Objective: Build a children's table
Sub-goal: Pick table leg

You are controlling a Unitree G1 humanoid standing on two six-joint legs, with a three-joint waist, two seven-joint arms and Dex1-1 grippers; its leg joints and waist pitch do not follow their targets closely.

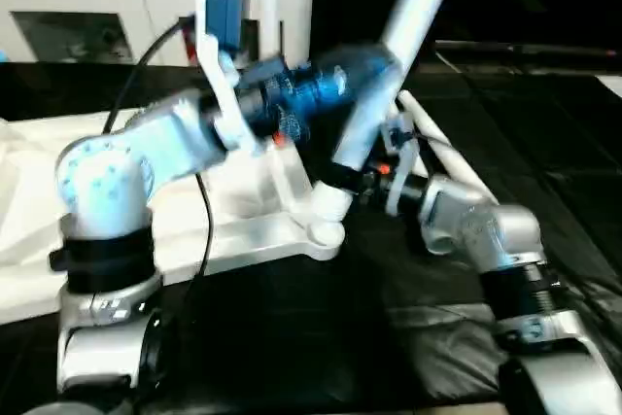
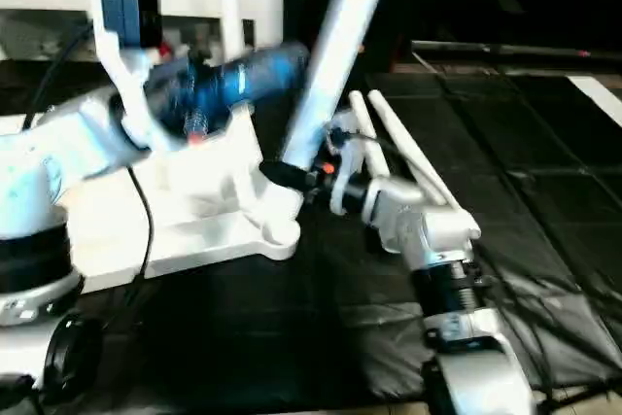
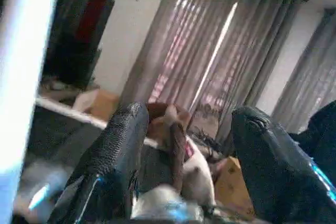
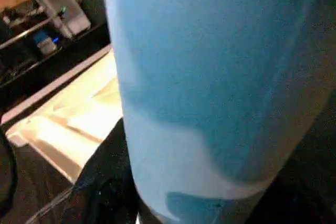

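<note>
The head views show the whole work: the white table top (image 1: 243,230) lies upside down on the black floor mat (image 2: 505,240), ribbed underside up, and 1 long white leg (image 1: 384,75) is held tilted over its near corner socket (image 1: 326,230), leaning toward 1 o'clock. 2 more white legs (image 2: 408,157) lie on the mat just beside that corner, toward 2 o'clock of it. A white cabinet (image 1: 117,7) stands behind the top, at 11 o'clock.

The right wrist view gives what the head views cannot: the leg's round surface pressed close against the camera, with a black finger (image 4: 105,182) lying against its lower side and the table top's ribbed edge beyond. From the head, the right gripper (image 1: 340,177) is clamped on the leg just above the socket.

The left wrist view looks away from the work, to grey curtains (image 3: 220,56) and clutter. Its 2 black fingers (image 3: 110,166) stand well apart with nothing between them; the leg passes beside them as a pale bar. From the head, the left gripper (image 1: 364,70) sits against the leg's middle, blurred.
</note>
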